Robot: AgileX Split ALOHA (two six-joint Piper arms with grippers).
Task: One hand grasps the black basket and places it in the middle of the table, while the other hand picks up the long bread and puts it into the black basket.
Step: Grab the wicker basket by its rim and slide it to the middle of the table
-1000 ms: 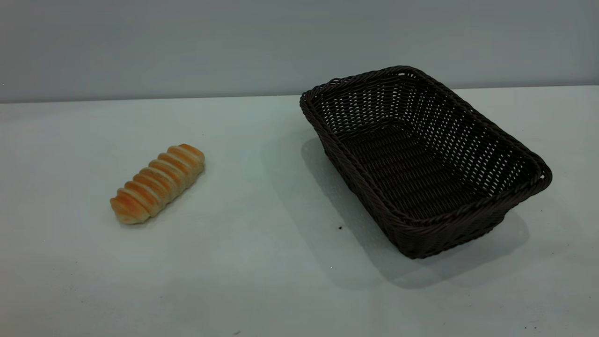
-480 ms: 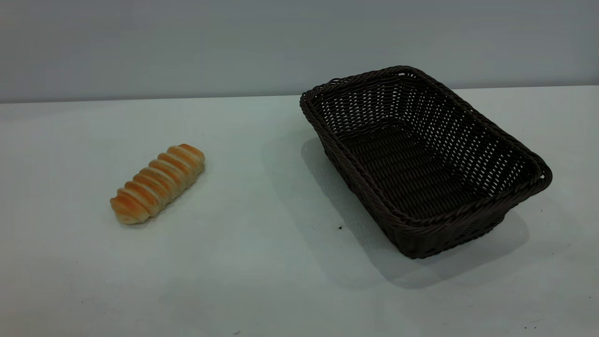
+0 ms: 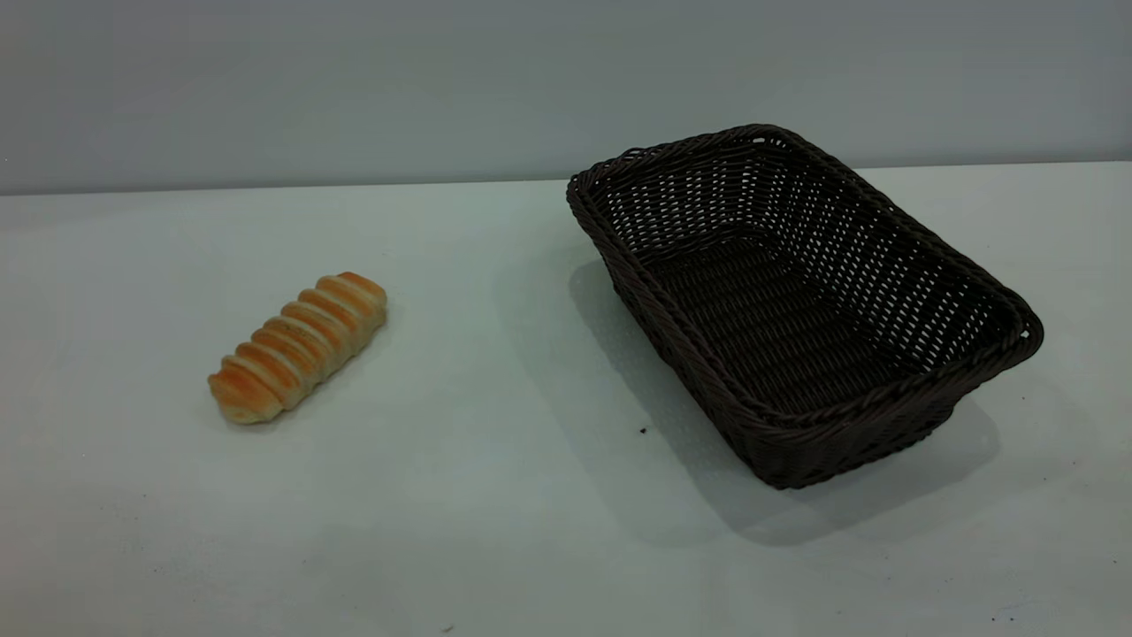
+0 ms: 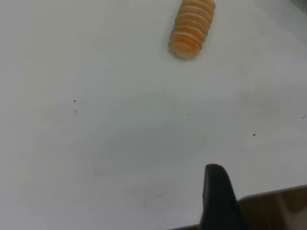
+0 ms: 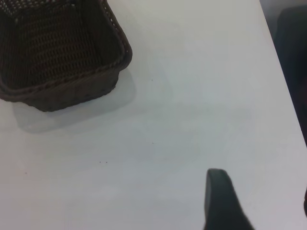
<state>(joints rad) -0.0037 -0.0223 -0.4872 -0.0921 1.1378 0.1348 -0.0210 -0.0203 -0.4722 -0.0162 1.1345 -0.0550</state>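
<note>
Neither gripper is appearing in the exterior view, so each arm is showing only through its own wrist camera. Starting on the left side, the left gripper (image 4: 218, 199) is hovering above the table (image 3: 495, 495) near its front edge, with just one dark fingertip (image 4: 217, 191) poking into its wrist view; the other finger is cut off, so whether the jaws are spread or closed cannot be told, and nothing is touching that finger. Ahead of it, well apart, the long bread (image 3: 297, 347) is lying flat on the table's left half, angled diagonally, its far end cropped out of the left wrist view (image 4: 192, 28). Moving rightward, the black basket (image 3: 800, 301) is sitting upright on the table's right half, well apart from the bread, turned at an angle with nothing inside it. Farthest right, the right gripper (image 5: 219, 203) is hanging over bare tabletop near the table's edge, also showing only a single dark finger; its opening cannot be judged either, and it is holding nothing visible. Only one end of the basket (image 5: 57, 52) is fitting into the right wrist view, well clear of that finger.
</note>
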